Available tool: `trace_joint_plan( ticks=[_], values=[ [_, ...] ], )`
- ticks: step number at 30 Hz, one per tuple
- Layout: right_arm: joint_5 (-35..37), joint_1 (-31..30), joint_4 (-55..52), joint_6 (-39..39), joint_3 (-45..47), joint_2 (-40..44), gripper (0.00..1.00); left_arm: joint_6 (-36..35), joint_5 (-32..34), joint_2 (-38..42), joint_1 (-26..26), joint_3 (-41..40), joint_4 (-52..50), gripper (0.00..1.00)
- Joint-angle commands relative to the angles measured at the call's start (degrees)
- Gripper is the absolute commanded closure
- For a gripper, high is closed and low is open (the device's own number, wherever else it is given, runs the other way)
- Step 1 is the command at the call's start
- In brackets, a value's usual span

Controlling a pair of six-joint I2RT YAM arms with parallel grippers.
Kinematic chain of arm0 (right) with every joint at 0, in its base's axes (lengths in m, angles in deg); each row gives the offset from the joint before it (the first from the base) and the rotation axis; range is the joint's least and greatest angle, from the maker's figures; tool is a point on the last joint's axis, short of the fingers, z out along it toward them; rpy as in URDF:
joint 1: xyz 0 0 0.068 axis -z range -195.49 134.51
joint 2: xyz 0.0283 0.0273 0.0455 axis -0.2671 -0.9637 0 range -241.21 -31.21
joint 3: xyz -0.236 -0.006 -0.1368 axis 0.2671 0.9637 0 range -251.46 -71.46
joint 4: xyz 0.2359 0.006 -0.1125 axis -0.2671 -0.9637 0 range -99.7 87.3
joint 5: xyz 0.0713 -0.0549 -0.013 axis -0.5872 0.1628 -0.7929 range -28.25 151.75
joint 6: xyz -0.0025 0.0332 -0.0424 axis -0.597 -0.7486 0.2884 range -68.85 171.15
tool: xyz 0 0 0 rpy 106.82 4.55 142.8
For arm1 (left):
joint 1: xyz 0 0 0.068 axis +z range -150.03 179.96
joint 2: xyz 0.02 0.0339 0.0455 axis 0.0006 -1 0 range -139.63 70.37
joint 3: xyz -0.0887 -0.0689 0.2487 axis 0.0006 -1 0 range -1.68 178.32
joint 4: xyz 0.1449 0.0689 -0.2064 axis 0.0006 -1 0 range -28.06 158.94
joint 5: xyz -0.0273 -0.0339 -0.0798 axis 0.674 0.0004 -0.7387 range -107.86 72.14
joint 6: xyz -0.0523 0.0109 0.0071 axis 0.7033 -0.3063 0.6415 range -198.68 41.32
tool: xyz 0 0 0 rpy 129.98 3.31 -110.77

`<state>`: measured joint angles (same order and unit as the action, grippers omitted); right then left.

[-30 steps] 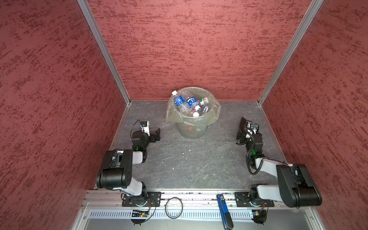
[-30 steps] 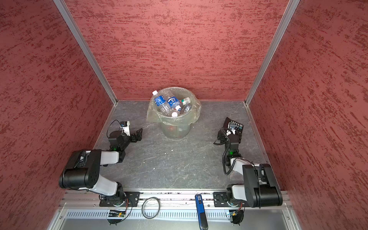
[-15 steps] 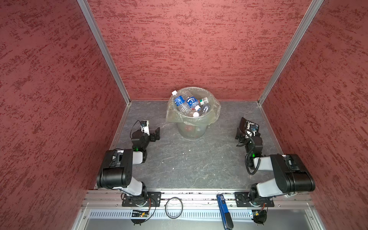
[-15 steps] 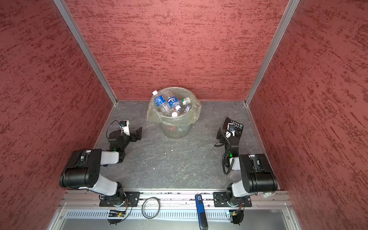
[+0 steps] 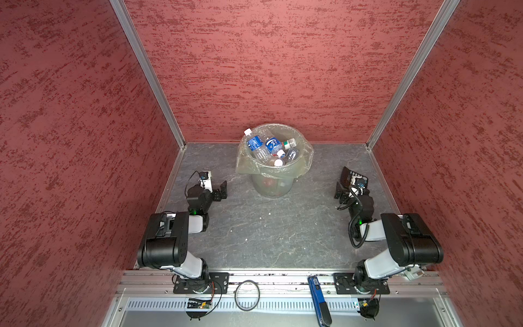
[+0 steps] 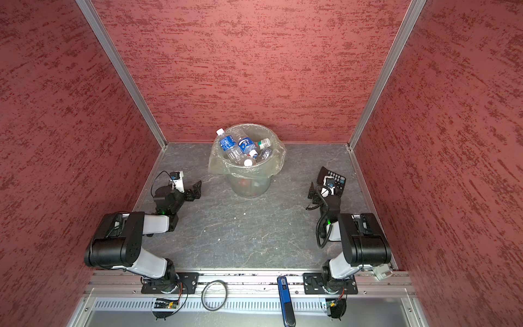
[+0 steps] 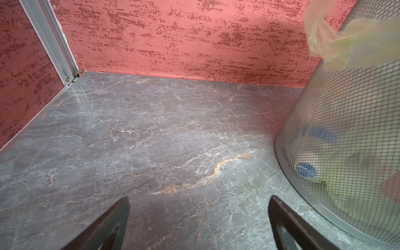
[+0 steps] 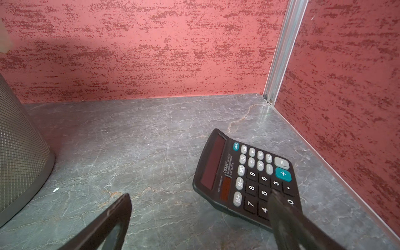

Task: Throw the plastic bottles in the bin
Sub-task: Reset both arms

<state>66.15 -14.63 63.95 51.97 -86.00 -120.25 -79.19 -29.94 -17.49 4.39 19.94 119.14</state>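
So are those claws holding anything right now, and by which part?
Nothing is held. The left gripper is open beside the bin; the right gripper is open by the calculator, not clamped on it.

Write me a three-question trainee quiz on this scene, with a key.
1. True or false: the left tool is gripping one of the plastic bottles.
2. Which object is closest to the right tool? A) calculator B) stapler C) mug
3. Fill in: every visible bottle sits in the ____.

Key: 1 false, it is open and empty; 2 A; 3 bin.
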Motion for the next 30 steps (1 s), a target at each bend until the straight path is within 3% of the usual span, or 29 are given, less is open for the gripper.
trace_joint_plan(
  ticks=[1, 30],
  values=[
    [-0.8, 0.3, 2.6, -0.3, 0.0, 0.3, 0.01, -0.7, 0.0, 0.0, -0.3, -0.1, 1.1, 0.01],
    [-0.7, 0.3, 2.7, -0.4, 0.0, 0.3, 0.01, -0.4, -0.5, -0.1, 0.2, 0.2, 0.7, 0.01]
  ],
)
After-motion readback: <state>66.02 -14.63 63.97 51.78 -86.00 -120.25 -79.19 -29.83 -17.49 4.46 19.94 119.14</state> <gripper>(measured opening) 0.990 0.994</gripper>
